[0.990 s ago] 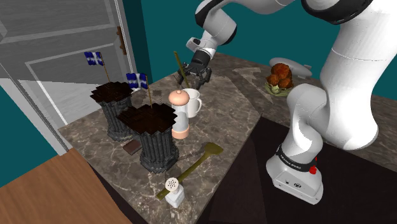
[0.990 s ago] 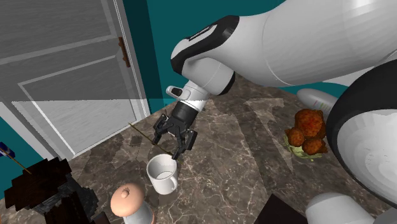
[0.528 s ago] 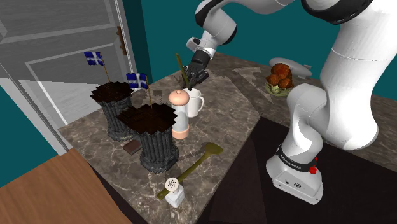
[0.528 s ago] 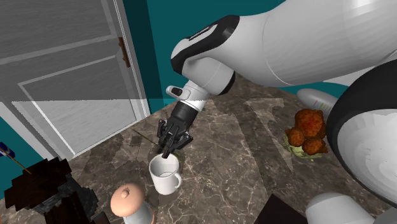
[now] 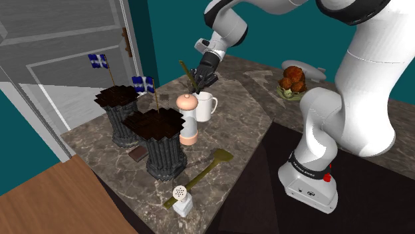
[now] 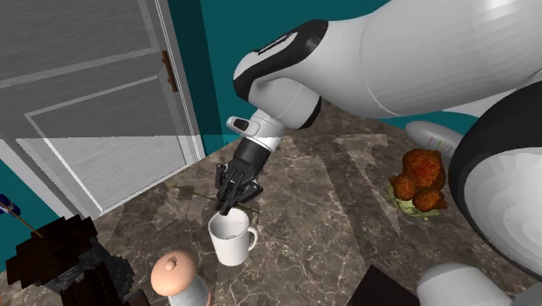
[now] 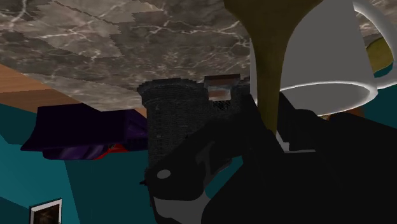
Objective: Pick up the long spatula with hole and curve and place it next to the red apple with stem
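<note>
A thin olive spatula stands slanted at the white mug, its handle sticking up past my hand. My black gripper is shut on it just above the mug's rim. From the second exterior view, the gripper hangs with its fingers together right over the mug. In the wrist view the olive spatula runs down between my fingers, with the mug right beside it. The broad end of the spatula points down outside the mug.
On the marble counter stand a pink-topped grinder and two dark fluted pedestals with small flags. A second olive utensil and a white shaker lie near the front edge. A dish of red-brown lumps sits at the far right.
The fingers went from wide open around the spatula to shut on it. The mug slid a little toward the second exterior view's right.
</note>
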{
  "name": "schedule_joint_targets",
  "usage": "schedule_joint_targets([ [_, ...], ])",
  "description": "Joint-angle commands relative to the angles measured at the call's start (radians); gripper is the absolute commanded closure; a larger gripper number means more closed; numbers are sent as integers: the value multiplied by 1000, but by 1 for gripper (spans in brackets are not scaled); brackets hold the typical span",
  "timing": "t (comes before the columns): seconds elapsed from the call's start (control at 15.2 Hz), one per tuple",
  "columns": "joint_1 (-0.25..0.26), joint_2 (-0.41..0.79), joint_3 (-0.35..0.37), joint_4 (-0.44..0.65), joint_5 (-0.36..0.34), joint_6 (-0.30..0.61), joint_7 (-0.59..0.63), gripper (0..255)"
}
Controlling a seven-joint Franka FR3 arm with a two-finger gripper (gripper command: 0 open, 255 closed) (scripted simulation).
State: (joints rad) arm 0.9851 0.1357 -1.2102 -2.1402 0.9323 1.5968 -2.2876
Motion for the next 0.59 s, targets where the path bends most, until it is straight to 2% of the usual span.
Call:
schedule_joint_targets([
  [0.0,14,-29,-8,4,-21,6,25,255],
  [0.53,51,-171,-10,37,-121,27,152,255],
])
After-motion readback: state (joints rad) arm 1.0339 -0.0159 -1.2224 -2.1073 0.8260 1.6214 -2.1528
